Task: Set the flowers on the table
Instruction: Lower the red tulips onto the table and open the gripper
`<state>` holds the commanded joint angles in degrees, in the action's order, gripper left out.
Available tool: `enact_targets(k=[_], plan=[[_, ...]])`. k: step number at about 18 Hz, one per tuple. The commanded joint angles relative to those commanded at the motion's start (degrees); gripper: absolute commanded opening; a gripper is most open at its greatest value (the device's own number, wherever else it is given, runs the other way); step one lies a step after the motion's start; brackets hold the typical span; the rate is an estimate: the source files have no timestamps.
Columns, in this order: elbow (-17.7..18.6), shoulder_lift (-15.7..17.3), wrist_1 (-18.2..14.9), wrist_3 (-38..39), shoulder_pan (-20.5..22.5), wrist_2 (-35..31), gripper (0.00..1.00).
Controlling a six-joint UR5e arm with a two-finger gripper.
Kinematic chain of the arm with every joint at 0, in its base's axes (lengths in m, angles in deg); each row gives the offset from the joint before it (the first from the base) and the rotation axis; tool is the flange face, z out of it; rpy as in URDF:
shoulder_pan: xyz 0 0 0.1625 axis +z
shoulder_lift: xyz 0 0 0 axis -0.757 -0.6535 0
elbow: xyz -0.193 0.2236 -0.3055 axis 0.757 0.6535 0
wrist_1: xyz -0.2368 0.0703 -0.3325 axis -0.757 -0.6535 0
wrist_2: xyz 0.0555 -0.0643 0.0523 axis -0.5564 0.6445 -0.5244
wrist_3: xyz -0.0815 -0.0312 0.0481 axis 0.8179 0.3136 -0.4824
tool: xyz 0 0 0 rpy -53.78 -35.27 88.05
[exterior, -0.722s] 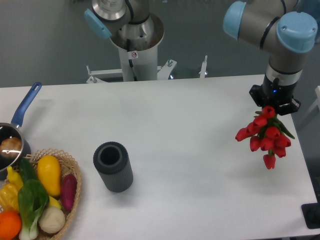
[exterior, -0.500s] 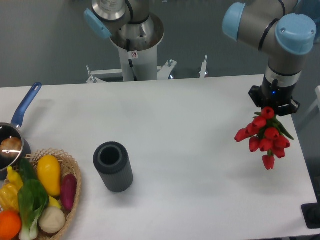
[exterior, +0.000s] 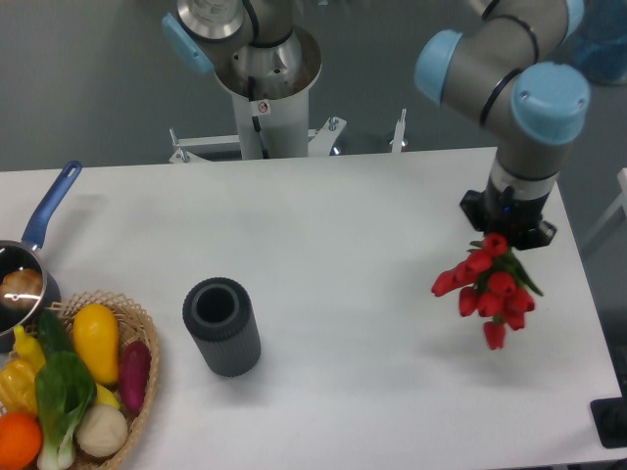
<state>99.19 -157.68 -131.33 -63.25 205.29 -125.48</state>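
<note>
The flowers (exterior: pixel 488 287), a bunch of red tulip buds, hang from my gripper (exterior: pixel 506 227) over the right part of the white table (exterior: pixel 343 255). The buds point toward the camera; stems and fingers are hidden behind them and the black gripper body. My gripper is shut on the flowers and holds them above the tabletop. A dark ribbed cylinder (exterior: pixel 221 326) stands at centre left, far from the gripper.
A wicker basket (exterior: pixel 127 392) with colourful vegetables sits at the front left corner. A saucepan with a blue handle (exterior: pixel 44 220) is at the left edge. The arm's base column (exterior: pixel 263 88) stands behind the table. The table's right edge is near the flowers.
My gripper has moved left and a little toward the front with the flowers still held. Nothing else has moved.
</note>
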Motion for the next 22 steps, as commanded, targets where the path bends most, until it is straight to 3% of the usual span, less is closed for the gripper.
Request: enact_targets(k=[2, 3, 4, 6, 13, 16, 22], plan=[[0.2, 0.1, 0.0, 0.0, -0.3, 0.0, 0.17], [0.2, 0.3, 0.0, -0.1, -0.2, 0.1, 0.29], [0.3, 0.3, 0.0, -0.1, -0.1, 0.4, 0.47], [0.3, 0.2, 0.3, 0.1, -0.1, 0.3, 1.0], [2.7, 0.5, 7.5, 0.3, 0.6, 0.0, 1.0], [2.9, 1.3, 8.1, 0.0, 3.2, 1.1, 1.0], [2.1, 1.1, 9.8, -0.4, 4.5, 1.1, 1.0]])
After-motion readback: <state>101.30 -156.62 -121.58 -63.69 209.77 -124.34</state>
